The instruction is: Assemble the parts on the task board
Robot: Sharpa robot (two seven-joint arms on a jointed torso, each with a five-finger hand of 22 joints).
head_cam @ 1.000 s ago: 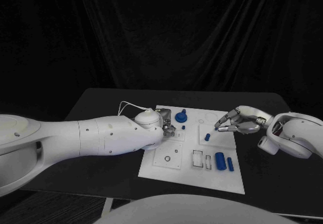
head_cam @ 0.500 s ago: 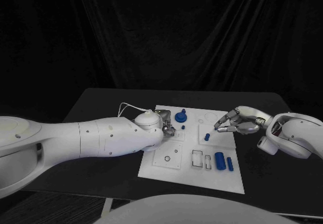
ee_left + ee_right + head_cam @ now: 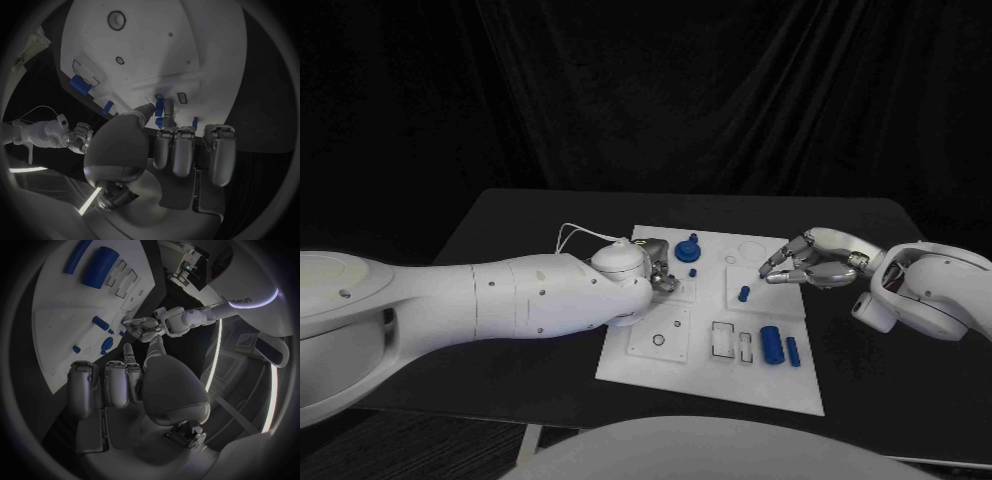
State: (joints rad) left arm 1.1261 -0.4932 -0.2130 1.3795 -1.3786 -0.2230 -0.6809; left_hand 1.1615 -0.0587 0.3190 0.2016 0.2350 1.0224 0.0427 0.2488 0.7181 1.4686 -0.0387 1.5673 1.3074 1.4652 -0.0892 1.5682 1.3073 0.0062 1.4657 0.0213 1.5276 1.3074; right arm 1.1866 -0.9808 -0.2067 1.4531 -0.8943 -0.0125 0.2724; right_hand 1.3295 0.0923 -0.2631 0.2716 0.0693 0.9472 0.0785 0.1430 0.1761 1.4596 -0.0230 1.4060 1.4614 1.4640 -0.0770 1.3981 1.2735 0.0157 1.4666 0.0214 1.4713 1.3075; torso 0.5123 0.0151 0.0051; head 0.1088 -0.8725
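Head view: left arm (image 3: 488, 300) across task board's (image 3: 718, 375) left edge.

Black table (image 3: 516, 215) under the white plate, dark curtain (image 3: 704, 90) hanging in folds behind it.

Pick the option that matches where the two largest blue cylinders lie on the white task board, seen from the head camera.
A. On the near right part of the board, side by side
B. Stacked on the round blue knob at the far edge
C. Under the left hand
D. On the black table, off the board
A: the two blue cylinders lie side by side on the near right part of the task board, apart from the left hand and the right hand.
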